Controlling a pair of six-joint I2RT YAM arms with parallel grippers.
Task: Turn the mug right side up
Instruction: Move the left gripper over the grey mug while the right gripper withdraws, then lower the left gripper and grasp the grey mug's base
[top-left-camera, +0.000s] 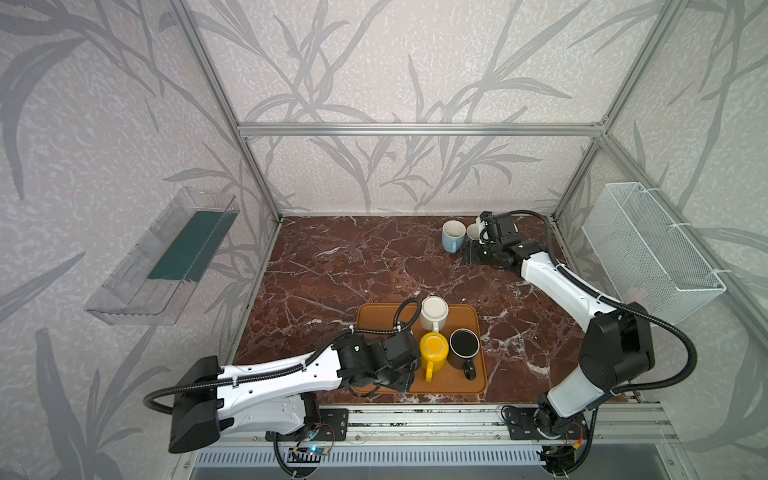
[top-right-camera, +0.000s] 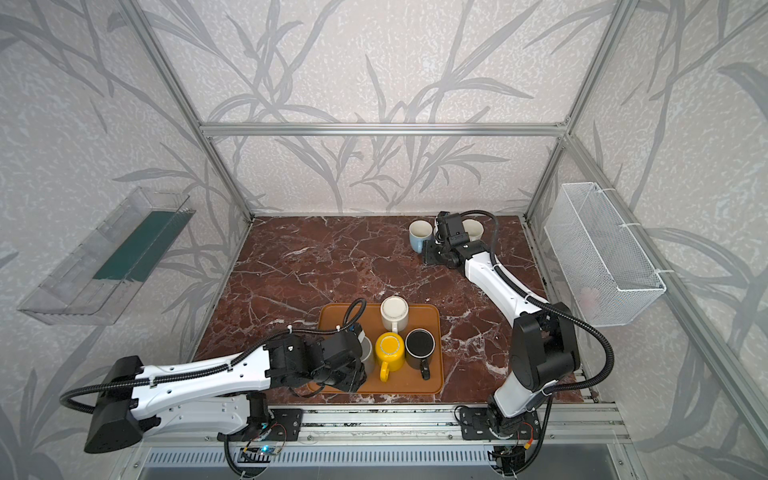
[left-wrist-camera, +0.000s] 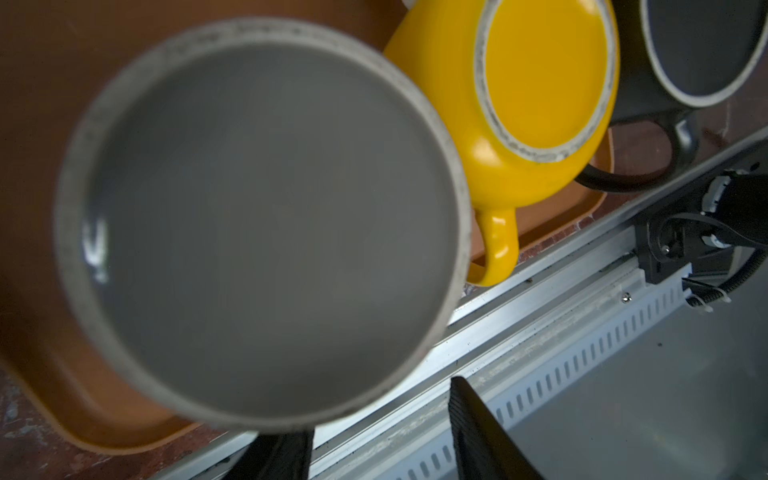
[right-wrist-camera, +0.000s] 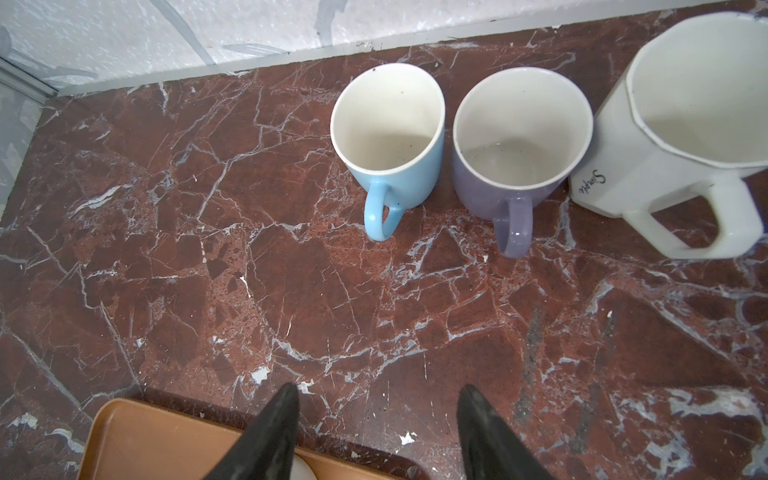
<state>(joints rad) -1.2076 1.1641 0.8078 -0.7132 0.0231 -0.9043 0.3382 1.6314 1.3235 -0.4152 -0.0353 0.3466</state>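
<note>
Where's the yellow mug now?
In both top views, the yellow mug sits upside down on the brown tray, left of the black mug and in front of the white mug.

A robot lab's test cell, dressed to look homely. A frame of bare aluminium bars (top-left-camera: 419, 129) boxes in the tabletop (top-left-camera: 332, 266), and the walls (top-left-camera: 374, 62) are only panels papered with a grey leaf print. Two robot arms (top-left-camera: 274, 376) with trailing cables are bolted to a slotted metal rail (top-left-camera: 415, 424) along the front edge. A wire basket (top-left-camera: 652, 249) and a clear plastic bin (top-left-camera: 166, 257) hang on the side panels. The red marble pattern and a brown tray (top-left-camera: 374, 316) of mugs (top-left-camera: 434, 353) give it a kitchen look
</note>
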